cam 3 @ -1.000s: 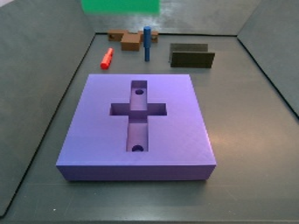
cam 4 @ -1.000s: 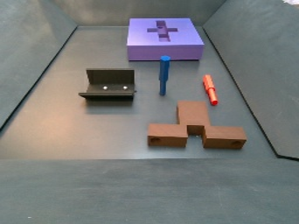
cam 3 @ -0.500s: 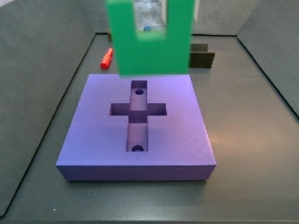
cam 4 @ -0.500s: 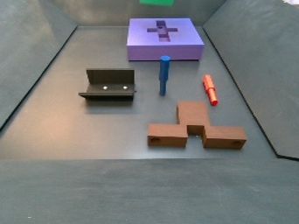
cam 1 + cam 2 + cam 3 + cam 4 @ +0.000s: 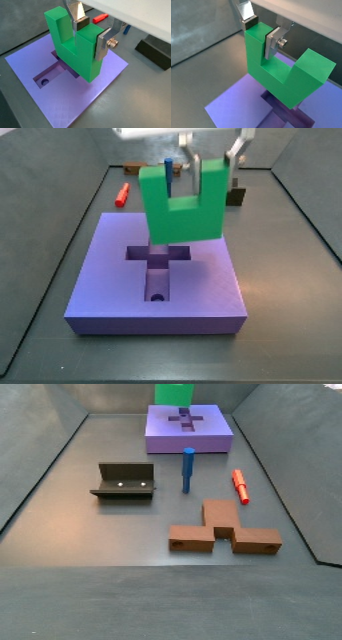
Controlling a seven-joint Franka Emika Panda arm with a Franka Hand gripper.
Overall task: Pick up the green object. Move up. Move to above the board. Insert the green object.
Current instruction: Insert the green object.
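Above the board [image 5: 160,273], the gripper [image 5: 92,34] holds the green object [image 5: 183,208] by one of its two upright prongs, the silver fingers [image 5: 103,45] closed flat against either side of that prong; the block's thick base hangs over the cross-shaped recess [image 5: 158,254], whether touching it cannot be told; both wrist views show the same clamp on the prong [image 5: 272,43]; on the grey tabletop [image 5: 94,524], well apart from the board, lie a dark olive U-shaped block [image 5: 126,481], an upright blue peg [image 5: 189,469], a red peg [image 5: 241,485] and a brown block [image 5: 223,529].
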